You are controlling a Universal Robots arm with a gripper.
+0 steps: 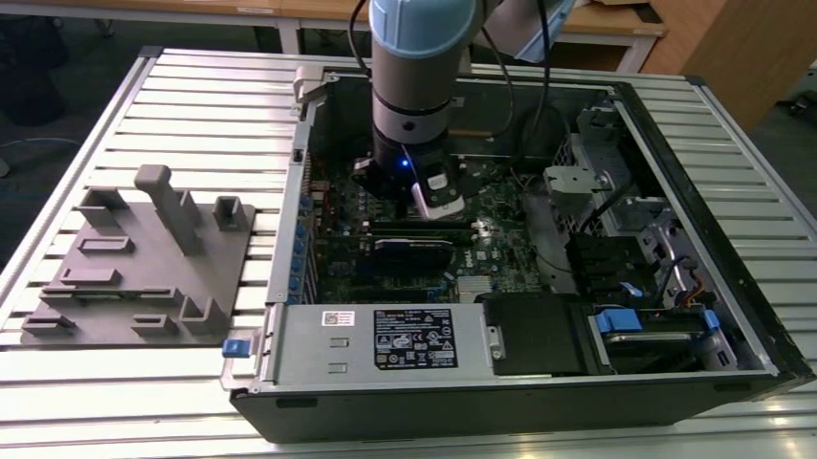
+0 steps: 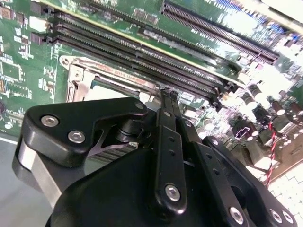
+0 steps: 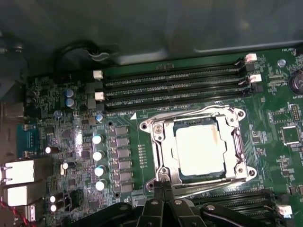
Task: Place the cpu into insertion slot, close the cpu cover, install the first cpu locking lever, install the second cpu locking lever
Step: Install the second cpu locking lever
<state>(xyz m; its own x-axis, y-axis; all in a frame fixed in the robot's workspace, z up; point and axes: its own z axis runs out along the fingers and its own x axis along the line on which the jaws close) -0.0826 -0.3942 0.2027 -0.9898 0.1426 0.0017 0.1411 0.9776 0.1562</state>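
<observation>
A slatted silver metal table (image 1: pixel 166 105) bears an open black computer case (image 1: pixel 715 316) with green motherboard (image 3: pixel 279 156). The dull silver square cpu (image 3: pixel 199 149) lies in the silvery-rimmed insertion slot (image 3: pixel 158 142), under the thin metal cpu cover (image 3: pixel 235 142). The black gripper (image 3: pixel 163 187), fingers pressed together, touches the slot's edge.

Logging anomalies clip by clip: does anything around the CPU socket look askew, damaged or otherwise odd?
Nothing stands out. In the first wrist view the cpu sits square in the insertion slot, with the cpu cover lying flat around it. The gripper is at the socket's edge.
</observation>
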